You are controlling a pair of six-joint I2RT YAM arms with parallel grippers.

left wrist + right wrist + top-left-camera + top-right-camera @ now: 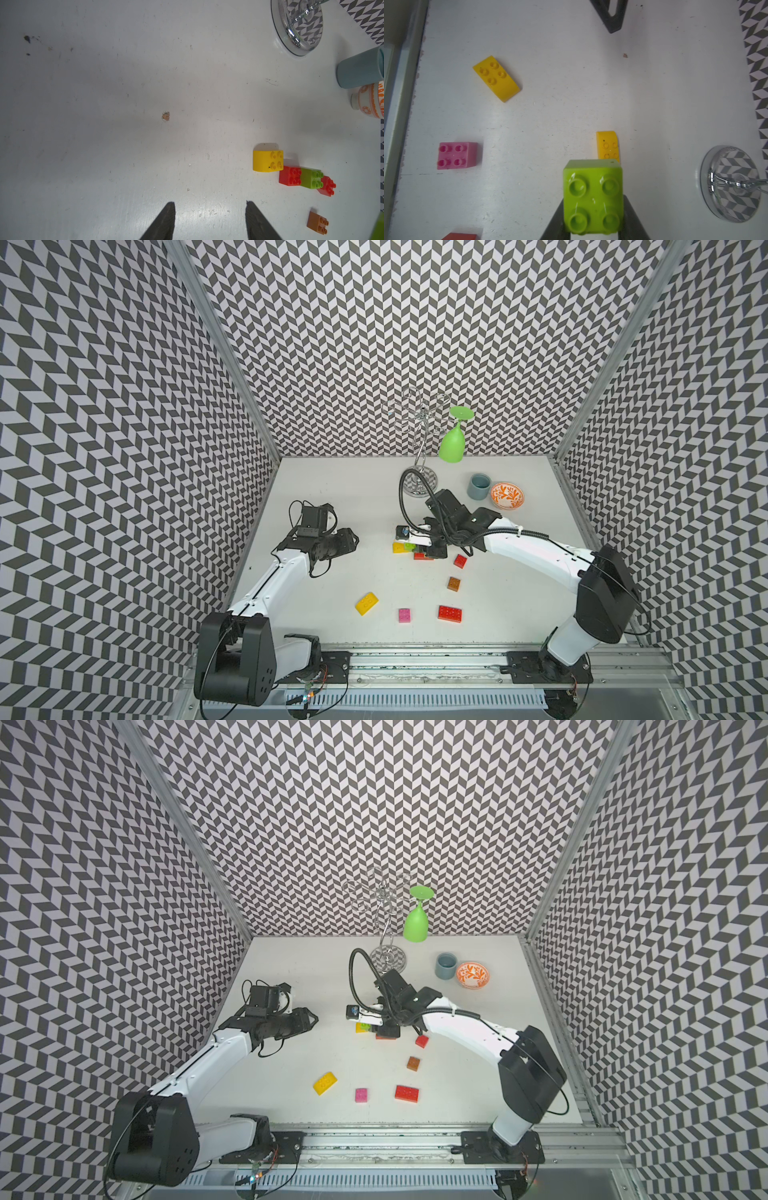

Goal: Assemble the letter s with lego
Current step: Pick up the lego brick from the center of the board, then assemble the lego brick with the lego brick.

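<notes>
Lego brick (592, 197), lime green, sits pinched between the right gripper (593, 222) fingers, just over a yellow brick (608, 146) on the table (332, 489), perhaps not touching it. Left gripper (209, 204) stands apart, empty, fingers spread. Pink brick (404, 615) lies nearer the front.

Pink brick (361, 1095) near yellow brick (325, 1083)

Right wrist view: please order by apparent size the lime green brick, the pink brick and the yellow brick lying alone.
1. lime green brick; nearness to the camera enlarges it.
2. lone yellow brick.
3. pink brick.
</notes>
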